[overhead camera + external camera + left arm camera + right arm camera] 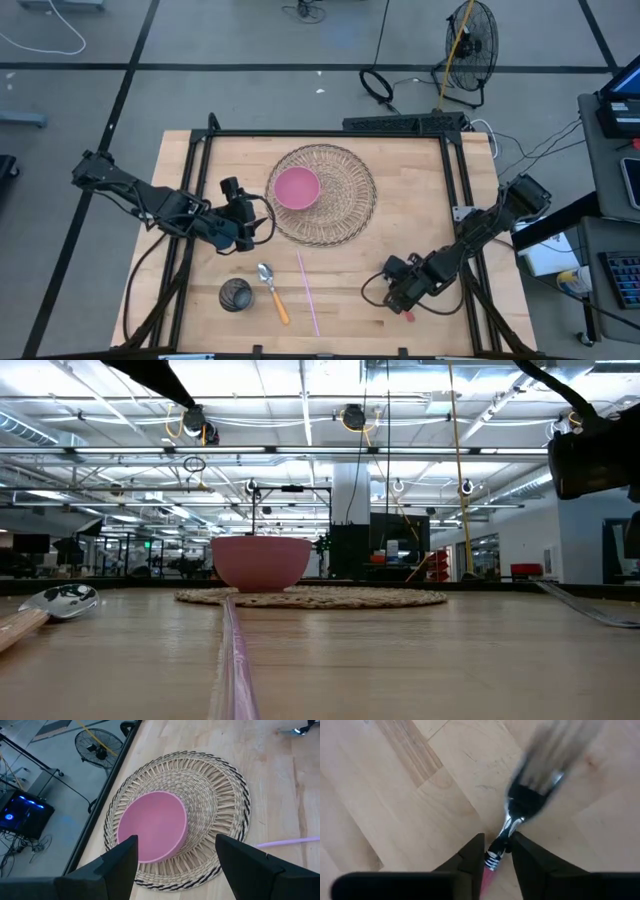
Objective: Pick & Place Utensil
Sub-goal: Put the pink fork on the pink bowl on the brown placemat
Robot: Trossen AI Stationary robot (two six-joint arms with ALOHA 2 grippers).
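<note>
Two dark fingers of the right gripper sit close together around the neck of a fork. They are squeezed on it just above its pink handle. The fork's prongs point away from the fingers, over the wooden table. From above, this gripper is low at the table's front right part, and a bit of the pink handle shows under it.

Farther left, the left gripper hangs with its fingers wide apart. It holds nothing. It is just beside the woven mat, and a pink bowl sits on that mat.

Near the front middle of the table lies a pink straw. Next to it lies a spoon with an orange handle. A small dark cup stands just beside the spoon.
</note>
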